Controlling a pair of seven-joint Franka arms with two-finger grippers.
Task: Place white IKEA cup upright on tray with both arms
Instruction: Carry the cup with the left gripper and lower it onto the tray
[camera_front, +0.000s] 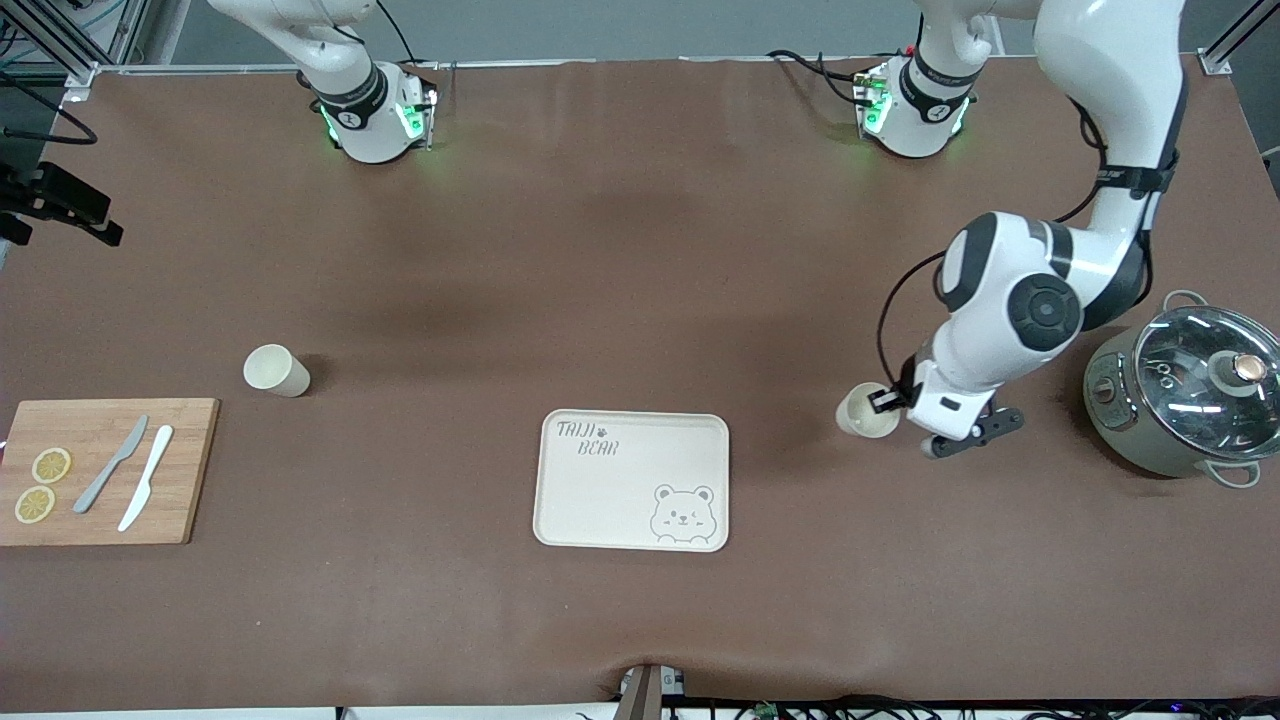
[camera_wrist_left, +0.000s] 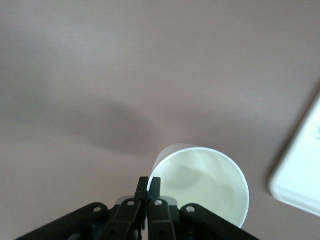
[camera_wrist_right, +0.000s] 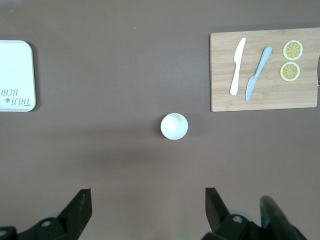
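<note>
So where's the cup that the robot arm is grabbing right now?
In the front view, the cup sits between the tray and the steel pot, toward the left arm's end of the table. The left gripper is pinching its rim.

bare table between cup (camera_front: 866, 410) and tray (camera_front: 632, 480)

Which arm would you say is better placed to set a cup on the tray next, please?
Left: the left gripper is shut on the rim of a cup beside the tray. The right gripper hangs open, high above the other cup.
</note>
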